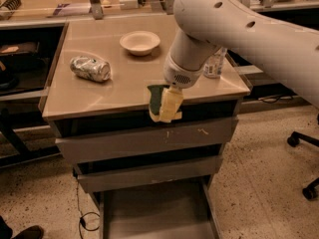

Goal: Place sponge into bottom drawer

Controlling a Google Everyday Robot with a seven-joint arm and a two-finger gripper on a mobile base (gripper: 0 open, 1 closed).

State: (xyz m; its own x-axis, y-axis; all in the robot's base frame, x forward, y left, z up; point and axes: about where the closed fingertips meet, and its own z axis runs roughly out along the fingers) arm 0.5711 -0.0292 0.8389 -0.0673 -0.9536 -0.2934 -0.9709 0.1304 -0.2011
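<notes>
The sponge [164,103], dark green, hangs from my gripper [172,91] in the air at the front edge of the cabinet top [89,101], above the drawer fronts. The gripper is shut on the sponge's top; the pale yellow fingers show below the white arm. The bottom drawer [154,213] is pulled out below, a wide shallow grey tray with a bare floor. The two grey-fronted drawers [124,143] above it are closed.
A crushed silver can [90,68] lies on the left of the top. A white bowl [140,42] sits at the back. A bottle [215,63] stands at the right, partly behind the arm. An office chair base [306,143] is at the far right. A cable [82,218] lies on the floor at left.
</notes>
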